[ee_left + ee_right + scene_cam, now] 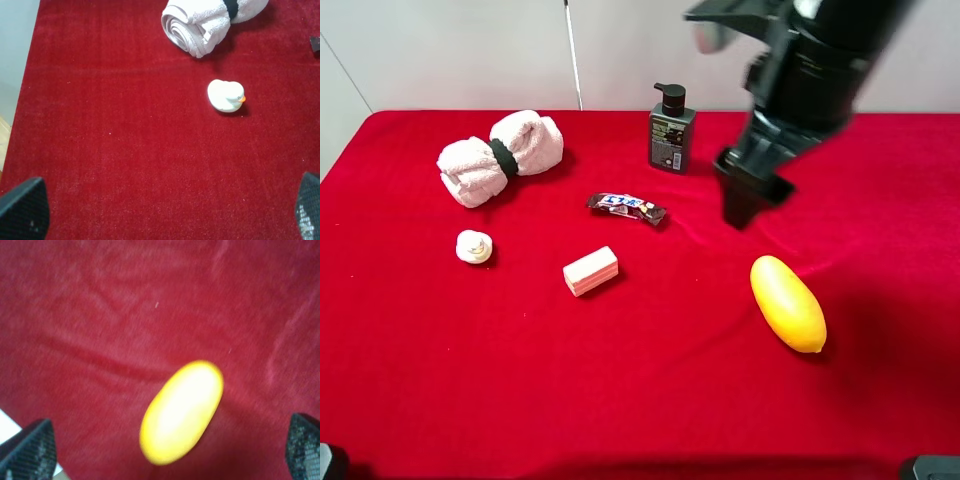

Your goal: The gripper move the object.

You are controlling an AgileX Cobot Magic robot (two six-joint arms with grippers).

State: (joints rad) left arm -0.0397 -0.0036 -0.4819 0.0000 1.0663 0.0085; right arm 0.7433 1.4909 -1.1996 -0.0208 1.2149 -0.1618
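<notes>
The candy bar [628, 208], in a dark brown wrapper with a white, blue and red label, lies flat on the red cloth near the middle. My right gripper [747, 203] hangs from the bulky black arm to the right of the bar, apart from it and above the cloth. In the right wrist view the right gripper [165, 452] is open and empty, with the yellow fruit [181, 411] below it. The bar does not show there. My left gripper [165, 215] is open and empty over bare cloth, far from the bar.
A pink block [591, 270] lies in front of the bar. The yellow oval fruit [788, 303] lies front right. A dark pump bottle [671, 128] stands behind. A rolled pink towel [500, 156] and a small white duck [473, 246] are at the left.
</notes>
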